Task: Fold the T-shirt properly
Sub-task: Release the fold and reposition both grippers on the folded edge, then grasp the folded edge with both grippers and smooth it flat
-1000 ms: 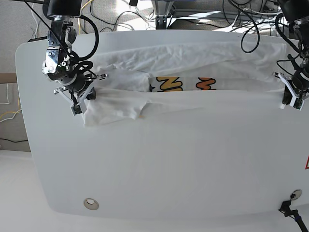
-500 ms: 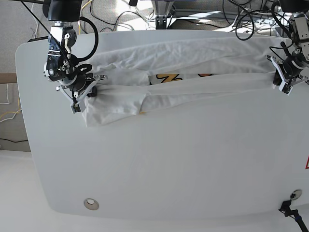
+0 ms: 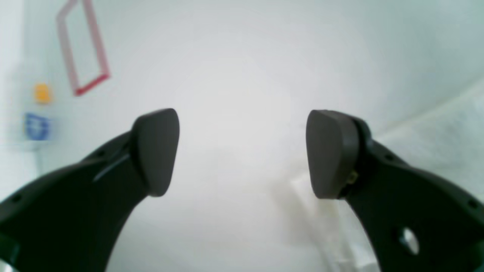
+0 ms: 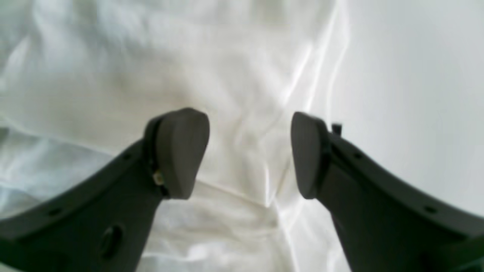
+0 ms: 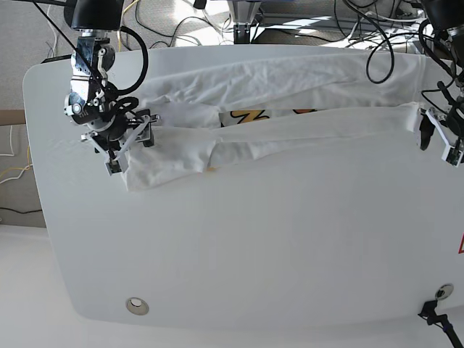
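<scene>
The right end effector point(image 5: 125, 142), at the left of the base view, now stands with its dark pads apart and nothing between them; its wrist view shows only rumpled cloth lying below the gap. The left end effector point(image 5: 438, 140), at the far right edge of the base view, is likewise spread wide and empty, and its wrist view shows bare bench between the pads, with the cloth's edge just off to the right. Half a second ago both were pinched shut on the fabric; both have let go at once.

The white short-sleeved cotton T-shirt point(image 5: 290, 134) lies across the upper part of the white rounded bench point(image 5: 239, 254) as a long horizontal band. Its near edge has been carried over onto the body, so only a narrow strip of the yellow and orange print shows in the upper middle of the frame. At the left end a sleeve flap sticks out below the band, and the top layer is wrinkled.

The release suggests one lengthwise fold has been laid down and is holding. The shirt is probably still only partly folded: the protruding flap and the band's long span seem to call for further folds.
</scene>
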